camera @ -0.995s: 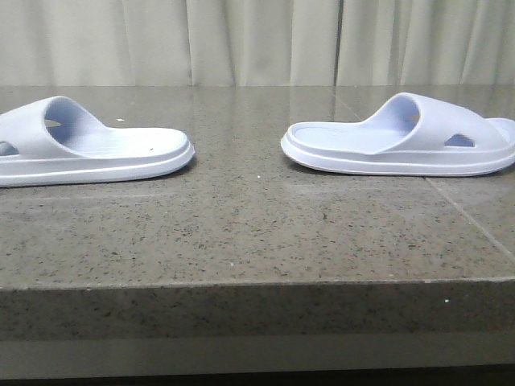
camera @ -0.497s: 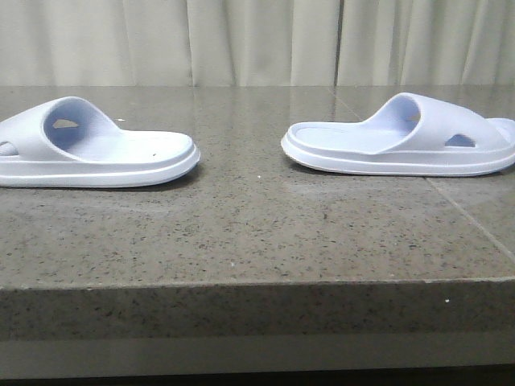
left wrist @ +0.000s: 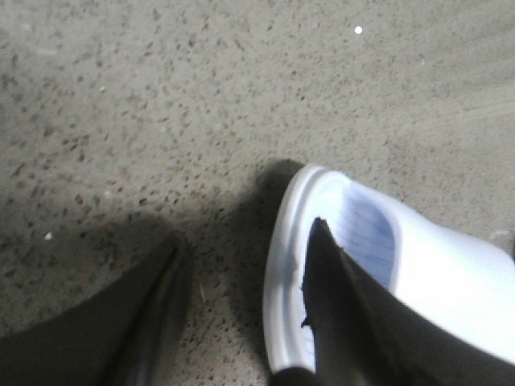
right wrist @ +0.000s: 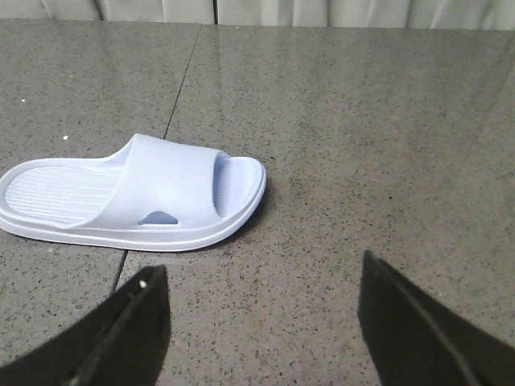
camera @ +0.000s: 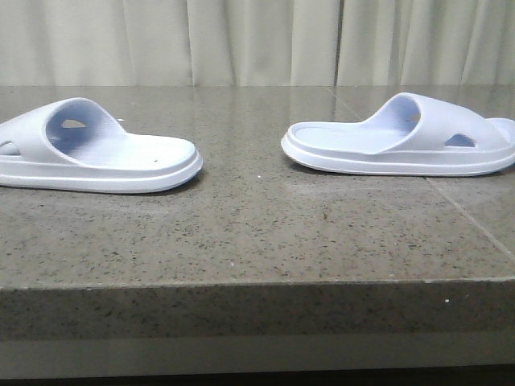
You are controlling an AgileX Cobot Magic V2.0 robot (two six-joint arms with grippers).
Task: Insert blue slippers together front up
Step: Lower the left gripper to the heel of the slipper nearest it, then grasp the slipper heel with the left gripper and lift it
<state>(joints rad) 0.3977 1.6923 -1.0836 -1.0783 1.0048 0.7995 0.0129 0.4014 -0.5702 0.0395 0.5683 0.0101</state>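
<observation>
Two pale blue slippers lie soles down on the granite table (camera: 257, 233), heels toward each other. The left slipper (camera: 121, 157) is at the left edge of the front view and the right slipper (camera: 386, 145) at the right. Neither gripper shows in the front view. My left gripper (left wrist: 245, 233) is open. One finger (left wrist: 338, 305) is over the footbed of the left slipper (left wrist: 451, 273), just inside its rim. The other finger (left wrist: 153, 305) is over bare table, apart from the rim. My right gripper (right wrist: 261, 264) is open and empty, short of the right slipper (right wrist: 153, 193).
The table's front edge (camera: 257, 281) runs across the front view, and a beige curtain (camera: 257, 40) hangs behind the table. A seam in the stone (camera: 467, 217) passes under the right slipper. Bare granite lies between the two slippers.
The left slipper has turned and slid to the right, its heel end coming nearer the camera. The right slipper has not moved.
</observation>
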